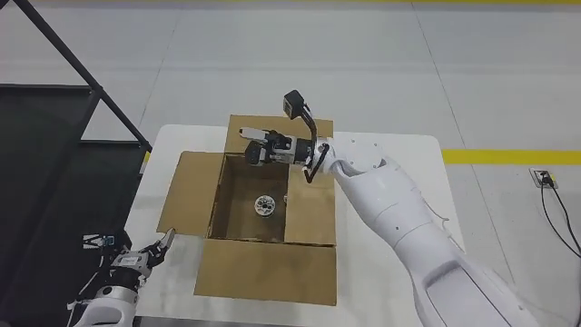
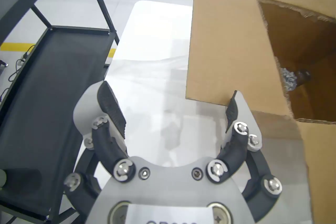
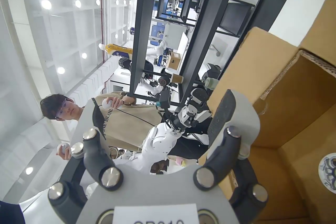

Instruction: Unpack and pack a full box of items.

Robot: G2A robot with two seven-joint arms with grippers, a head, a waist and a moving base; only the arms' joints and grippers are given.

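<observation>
A: As the list runs by bulk, what stands first?

B: Surface (image 1: 413, 159), white, carrying one open cardboard box (image 1: 268, 272), four flaps splayed outward. Black rack (image 1: 54, 173) close beside its left edge.

A: Pincers?

B: Right pincer (image 1: 257, 150): above the box's far rim, jaws spread wide, holding nothing. Left pincer (image 1: 154, 247): off the near left corner of the surface, between rack and left flap, equally wide, empty.

A: And the task's item?

B: One small round white item (image 1: 264, 204), dark-patterned, flat on the box floor near the middle, apart from all walls.

A: Handling advice?

B: Judged: unpacking, likely the last piece. Right pincer should turn downward, descend centred in the opening, and close across the disc's rim; it lies flat, so a shallow grip may slip.

A: Clearances?

B: Walls are deep; the far flap and rim sit just beneath the wrist. Open room lies on the surface right of the box. Left arm has little, hemmed by rack and flap.
</observation>
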